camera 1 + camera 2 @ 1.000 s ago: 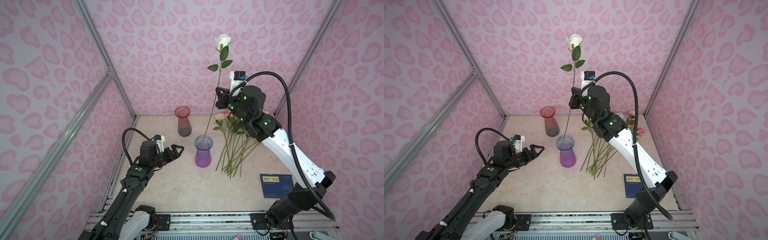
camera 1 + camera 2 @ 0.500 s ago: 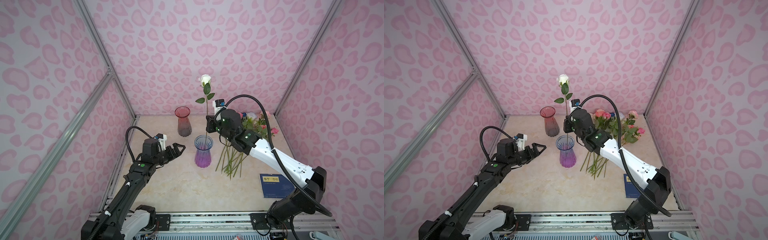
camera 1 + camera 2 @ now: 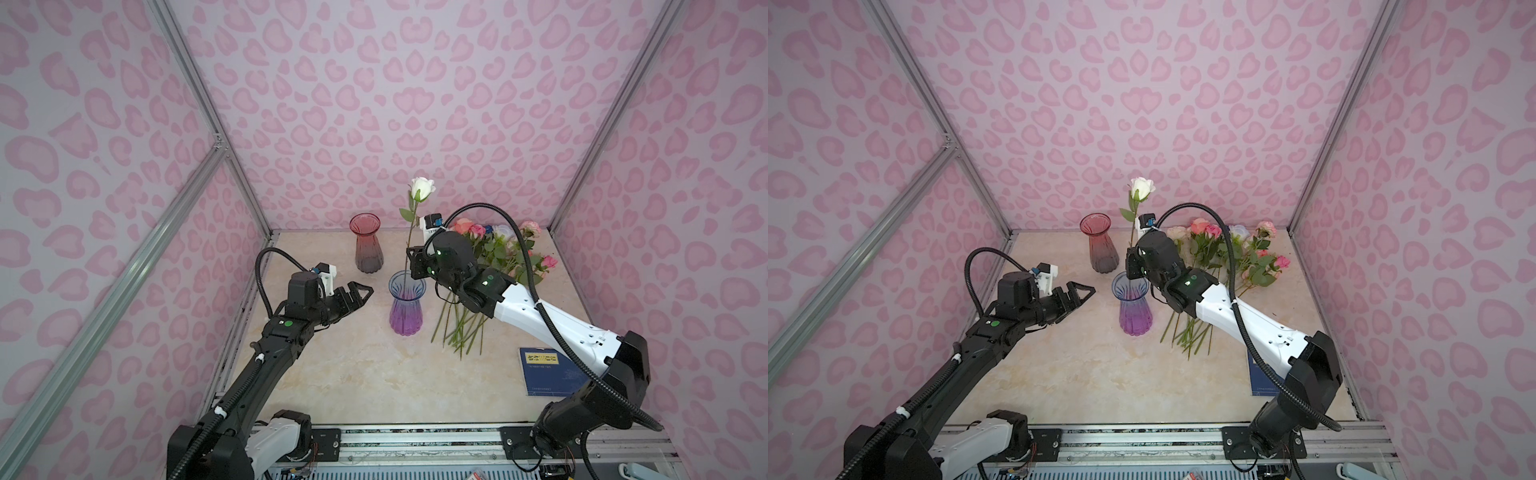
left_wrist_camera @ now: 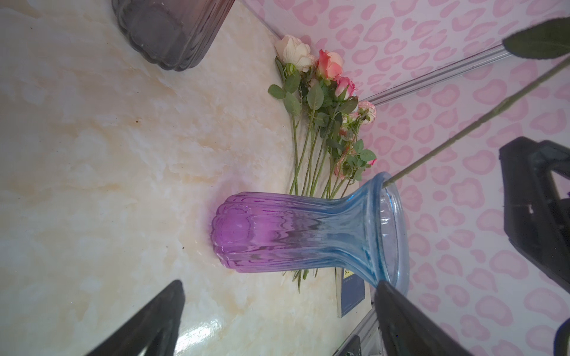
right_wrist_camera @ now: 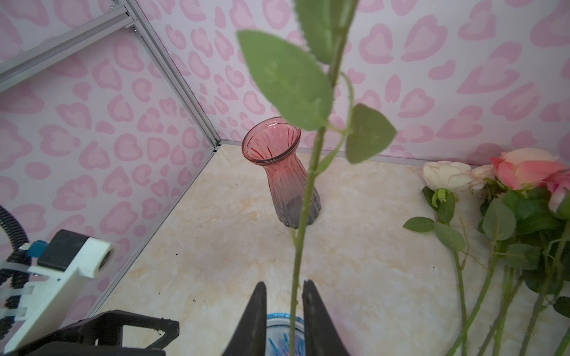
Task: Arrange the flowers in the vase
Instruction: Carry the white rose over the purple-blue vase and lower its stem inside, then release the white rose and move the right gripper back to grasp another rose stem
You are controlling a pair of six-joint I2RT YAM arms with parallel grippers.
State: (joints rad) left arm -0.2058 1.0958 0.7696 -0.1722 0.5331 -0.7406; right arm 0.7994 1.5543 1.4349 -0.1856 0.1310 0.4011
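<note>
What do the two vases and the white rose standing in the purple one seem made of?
Purple-blue vase: probably tinted glass, ribbed and glossy; light shines through its walls. Red vase: likely the same glass, see-through, fading to smoky grey below. White rose: perhaps artificial, with matte, cloth-like leaves and a stiff, even stem; I cannot be sure.

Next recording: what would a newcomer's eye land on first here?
A white rose stands tall with its stem in the blue-purple vase mid-table, the right tool open around the stem. At the table's back right, a bunch of pink, coral and cream roses lies flat.
</note>
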